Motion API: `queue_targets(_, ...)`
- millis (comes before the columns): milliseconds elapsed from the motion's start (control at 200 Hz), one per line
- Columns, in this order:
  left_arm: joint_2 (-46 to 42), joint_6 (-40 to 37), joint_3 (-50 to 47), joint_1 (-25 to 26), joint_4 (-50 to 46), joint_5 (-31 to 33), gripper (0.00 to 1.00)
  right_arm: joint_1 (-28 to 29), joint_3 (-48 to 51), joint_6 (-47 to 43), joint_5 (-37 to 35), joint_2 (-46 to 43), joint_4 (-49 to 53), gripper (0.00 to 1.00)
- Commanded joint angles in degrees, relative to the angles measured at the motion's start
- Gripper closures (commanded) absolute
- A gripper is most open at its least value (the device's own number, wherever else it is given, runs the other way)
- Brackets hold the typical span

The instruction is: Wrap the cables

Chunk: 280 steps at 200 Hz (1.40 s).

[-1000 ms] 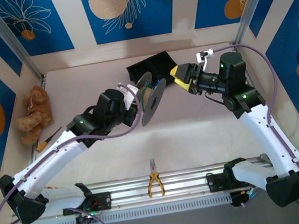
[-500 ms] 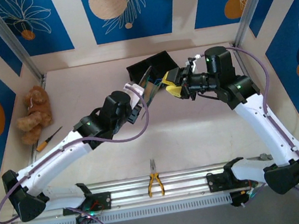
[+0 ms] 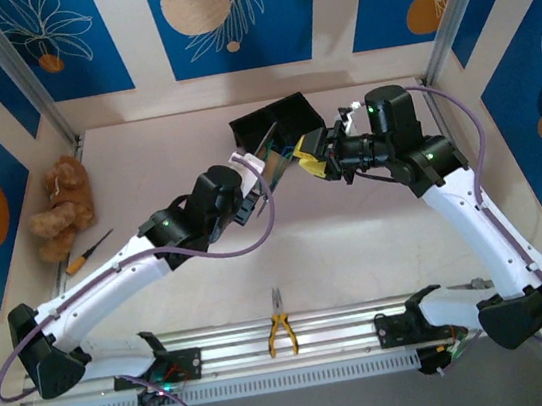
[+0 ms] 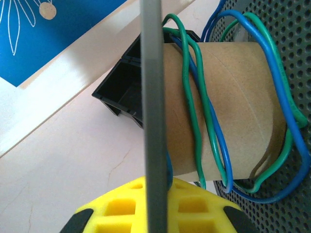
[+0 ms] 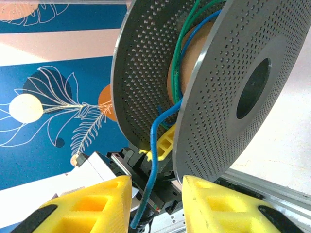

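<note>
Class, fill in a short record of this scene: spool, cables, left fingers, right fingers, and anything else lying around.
Spool: two perforated grey discs, cardboard core
Cables: green and blue, looped loosely round the core
Left gripper: fingers shut on a spool disc
Right gripper: fingers apart, blue cable passing between
Elsewhere: black box, teddy bear, pliers, screwdriver

Right jaws beside grey spool (image 3: 267,157)
</note>
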<state>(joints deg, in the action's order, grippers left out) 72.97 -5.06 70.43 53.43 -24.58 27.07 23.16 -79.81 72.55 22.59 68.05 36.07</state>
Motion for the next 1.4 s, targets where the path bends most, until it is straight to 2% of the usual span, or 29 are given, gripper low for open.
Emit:
queue_targets(0, -0.40, 0.05, 2.60, 0.71, 4.18, 1.66, 1.00, 0.27, -1.75, -0.70, -0.77, -0.57, 0.78, 0.72)
queue_targets(250, 0.65, 1.15, 4.17, 0.65, 2.42, 1.67, 1.00, 0.96, -1.99, -1.14, -0.47, 0.22, -0.30, 1.00)
queue_targets(570, 6.36, 10.02, 17.98, 0.71, -11.37, 1.64, 1.00, 6.46, -3.89, -11.22, -8.55, 1.23, 2.52, 1.00)
queue_targets(820, 11.84, 17.04, 30.47, 0.62, -22.96, 0.64, 1.00, 12.87, -1.10, -22.51, -11.08, -0.70, -3.76, 1.00)
queue_targets(1125, 17.92, 24.31, 42.21, 0.43, -32.31, -0.57, 1.00, 26.71, -0.94, -35.69, -24.42, 0.86, -4.80, 1.00)
queue_targets(1396, 18.88, 29.03, 44.95, -1.54, -33.57, -4.10, 1.00, 37.61, 9.48, -44.68, -40.54, -0.93, -14.04, 1.00)
